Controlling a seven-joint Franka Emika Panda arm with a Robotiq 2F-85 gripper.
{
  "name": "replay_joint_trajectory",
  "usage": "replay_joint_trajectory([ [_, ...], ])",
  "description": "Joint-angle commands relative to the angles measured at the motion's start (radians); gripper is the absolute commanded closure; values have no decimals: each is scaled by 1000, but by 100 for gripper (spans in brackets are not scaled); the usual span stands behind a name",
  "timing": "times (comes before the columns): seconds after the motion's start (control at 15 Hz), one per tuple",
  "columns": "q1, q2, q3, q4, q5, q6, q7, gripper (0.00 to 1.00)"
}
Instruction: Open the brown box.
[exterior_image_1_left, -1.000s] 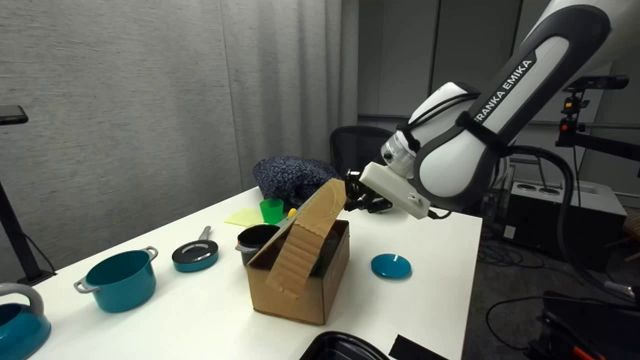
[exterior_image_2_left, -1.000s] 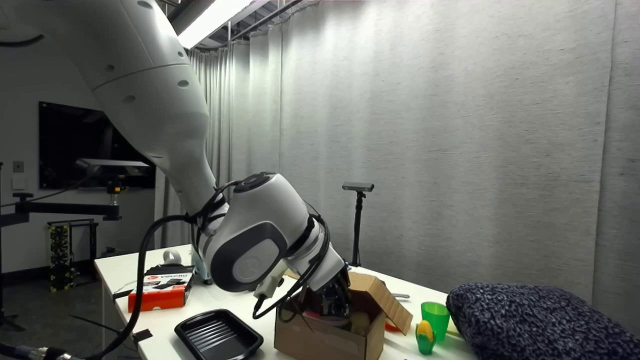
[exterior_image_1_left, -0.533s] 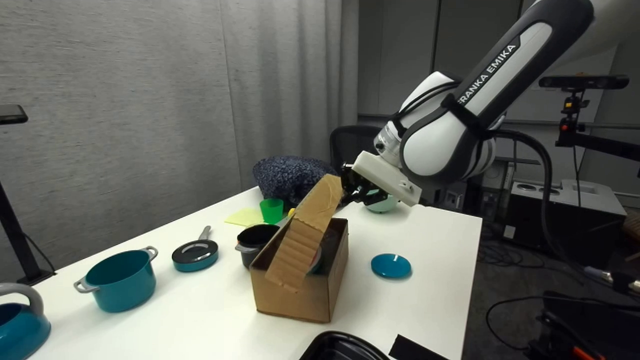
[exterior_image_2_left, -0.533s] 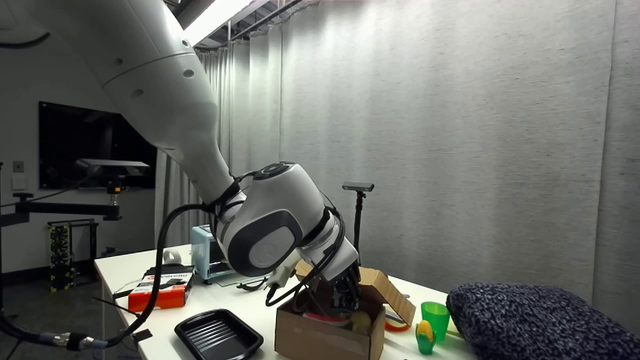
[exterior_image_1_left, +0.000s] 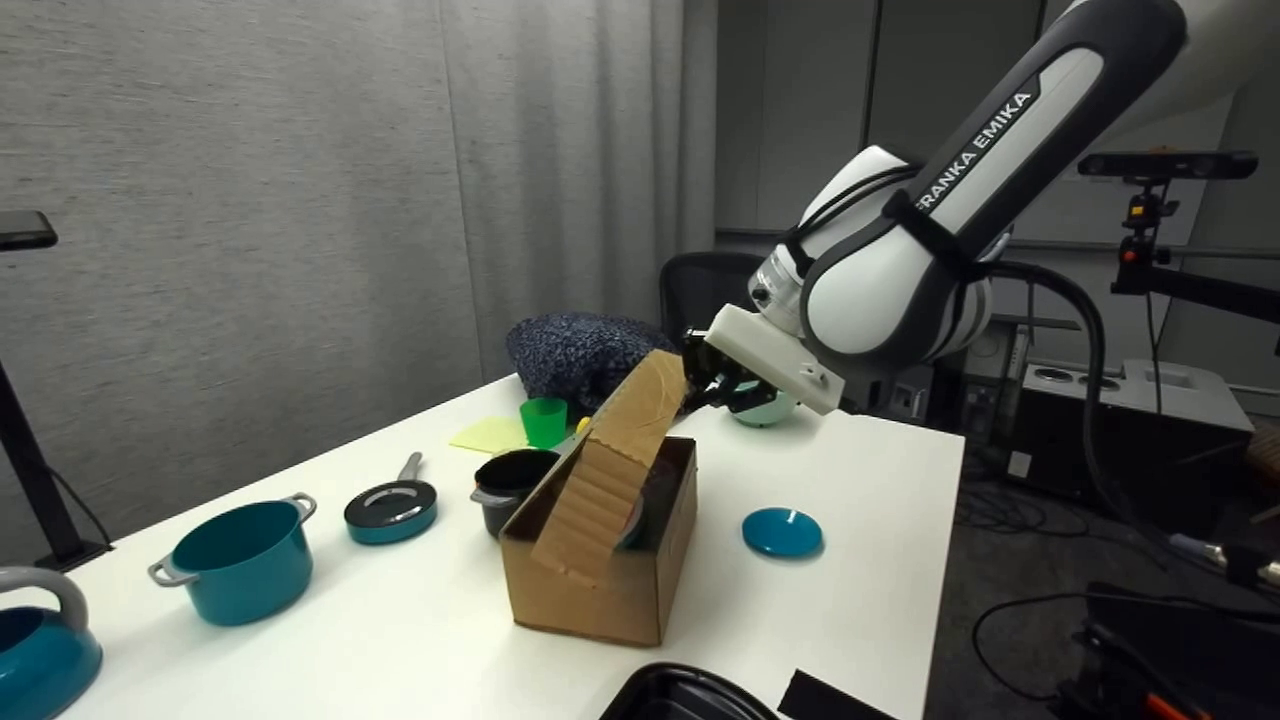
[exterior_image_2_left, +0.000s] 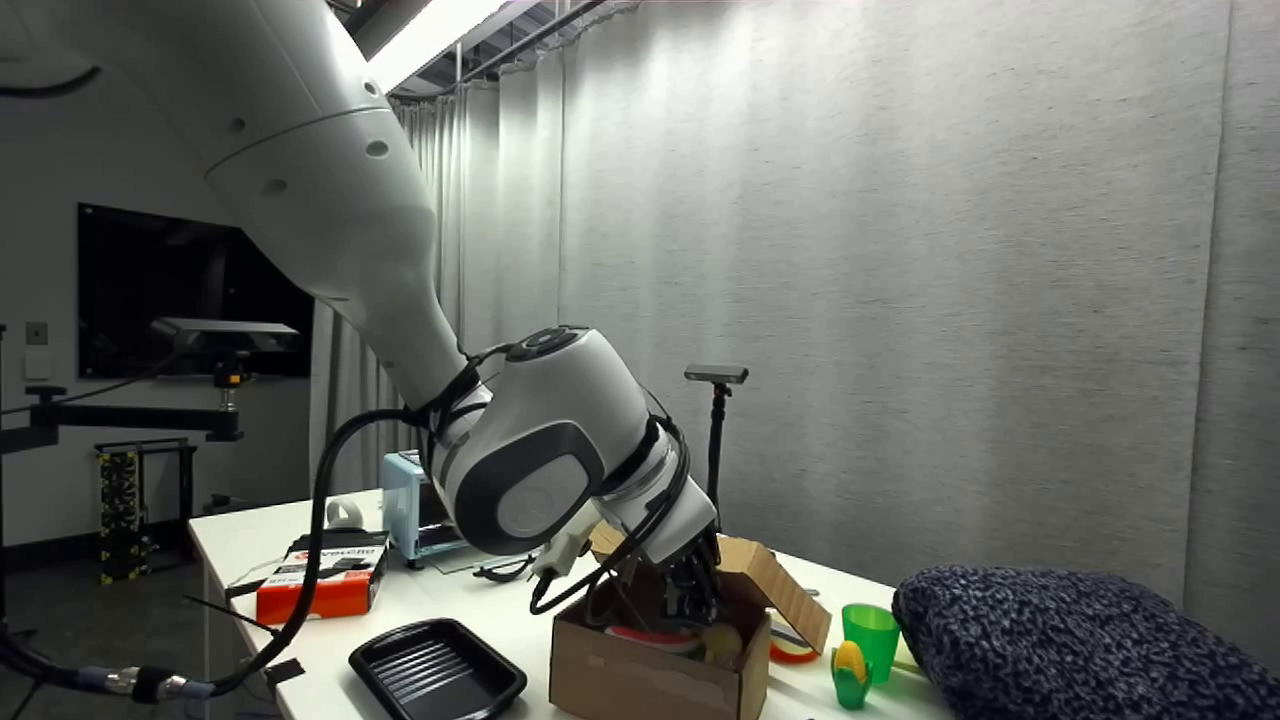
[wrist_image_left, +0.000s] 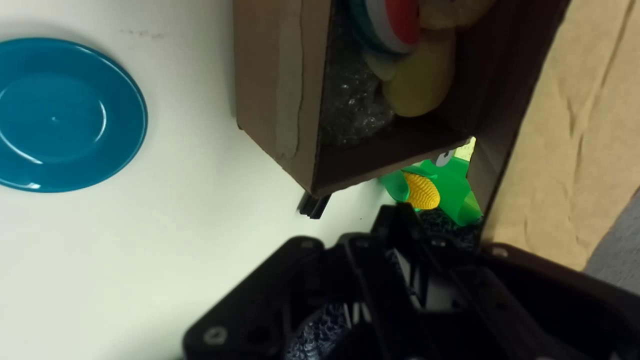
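Noted a gray curtain (exterior_image_2_left: 900, 300) hanging behind the work area in both exterior views. Recorded, in front of the curtain, a white counter (exterior_image_1_left: 400, 640). Logged a white-and-black Franka arm (exterior_image_1_left: 880, 310) extended over the counter, angled downward at the wrist. Found a dark mottled cushion (exterior_image_2_left: 1060, 640) lying on the counter.

Located the brown box (exterior_image_1_left: 580, 605) standing upright on the counter, uncovered at the top at least in part and having a creased cardboard flap (exterior_image_1_left: 645, 400) raised at a tilt. Found a black ribbed baking tray (exterior_image_2_left: 437, 665) near the box. Inspected the hand (wrist_image_left: 395, 215) in the wrist view: nearly closed, fingertips close together, gripping nothing visible; seen beyond one end of the box, close to the raised flap. Cannot determine contact with the flap.

Observed a two-handled teal pot (exterior_image_1_left: 250, 580) well apart from the box, and a black pot (exterior_image_1_left: 508, 486) just beside the box. Noted a teal-and-black pan (exterior_image_1_left: 390, 510) between the two pots. Found a teal plate (exterior_image_1_left: 782, 532) lying flat on the opposite side of the box from the pots. Identified inside the box a rounded object (wrist_image_left: 395, 25) in red, white and teal, plus a tan lumpy object (wrist_image_left: 420, 80). Recorded a green cup (exterior_image_2_left: 870, 640) near the cushion and, close beside the cup, an upright toy corn cob (exterior_image_2_left: 850, 675).
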Motion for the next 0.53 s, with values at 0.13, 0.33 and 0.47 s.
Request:
replay_joint_trajectory([
  [0.13,-13,9,67,35,7,56,9,99],
  [0.33,-31,18,149,102,-10,105,29,99],
  [0.47,-39,34,183,152,-26,132,35,99],
])
